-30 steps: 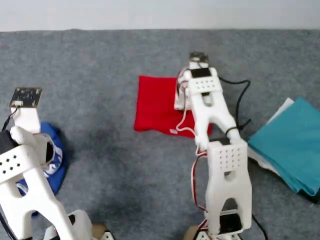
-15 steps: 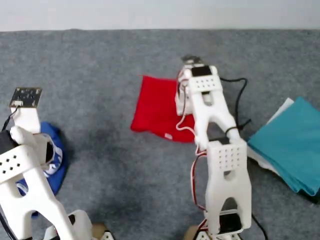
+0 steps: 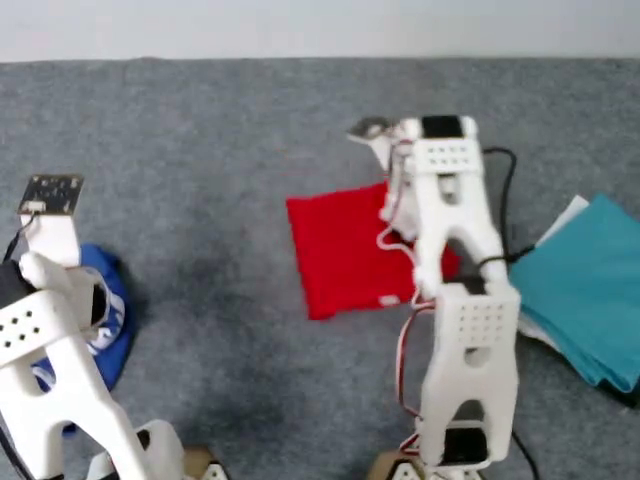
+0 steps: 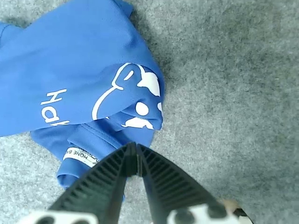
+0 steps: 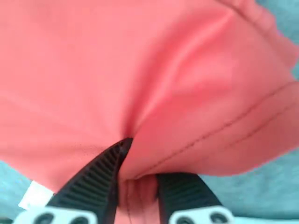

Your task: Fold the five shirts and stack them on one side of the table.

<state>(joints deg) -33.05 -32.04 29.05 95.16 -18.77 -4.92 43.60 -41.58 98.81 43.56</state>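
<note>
- The right tool [image 5: 142, 164] is clamped on a pinched fold of the red shirt [image 5: 140, 70], with cloth bunched between its two dark fingers [image 5: 100, 175].
- From that pinch the cloth spreads away from the tool in soft creases. A stitched hem runs off to one side and a small white tag [image 5: 32, 194] shows close by the fingers.
- In the high view the red shirt [image 3: 345, 250] lies mostly flat on the grey bench [image 3: 200, 130]. Its edge nearest the tool is tucked under the right arm [image 3: 445, 200].
- Further from the right tool, off to the arm's outer side, the teal shirt [image 3: 590, 290] lies folded on the bench, apart from the red one.
- A white shirt [image 3: 566, 216] pokes out from under the teal shirt, touching it.
- The left tool [image 4: 135, 156] has its fingers together, and nothing can be seen between them.
- Its tips hang over the near edge of the blue shirt [image 4: 70, 70], by a sewn-in label [image 4: 80, 155]. Whether they touch the cloth cannot be told.
- Beyond the tips the blue shirt lies rumpled, white print facing up, with bare bench [image 4: 224, 93] alongside it.
- In the high view the blue shirt [image 3: 112, 300] sits partly under the left arm [image 3: 50, 330], well apart from the red shirt.
</note>
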